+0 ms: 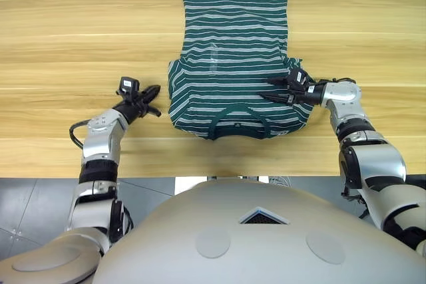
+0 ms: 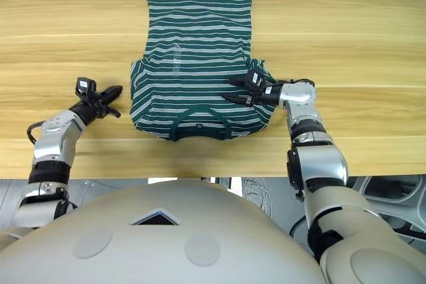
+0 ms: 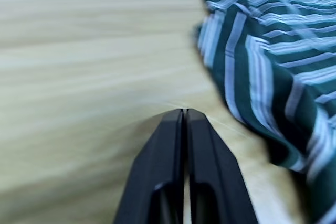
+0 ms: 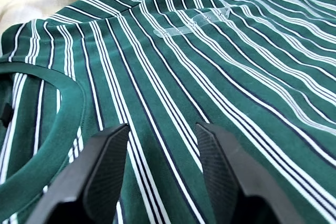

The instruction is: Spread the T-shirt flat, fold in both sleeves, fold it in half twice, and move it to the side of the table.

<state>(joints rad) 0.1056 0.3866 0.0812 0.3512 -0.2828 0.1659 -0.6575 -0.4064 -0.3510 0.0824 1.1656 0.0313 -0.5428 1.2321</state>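
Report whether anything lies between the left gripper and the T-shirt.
Nothing visible does. Only a strip of wooden table lies between the left gripper and the nearest edge of the T-shirt.

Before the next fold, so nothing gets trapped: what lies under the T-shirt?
The wooden table shows all around the T-shirt; whatever lies beneath the cloth itself is covered.
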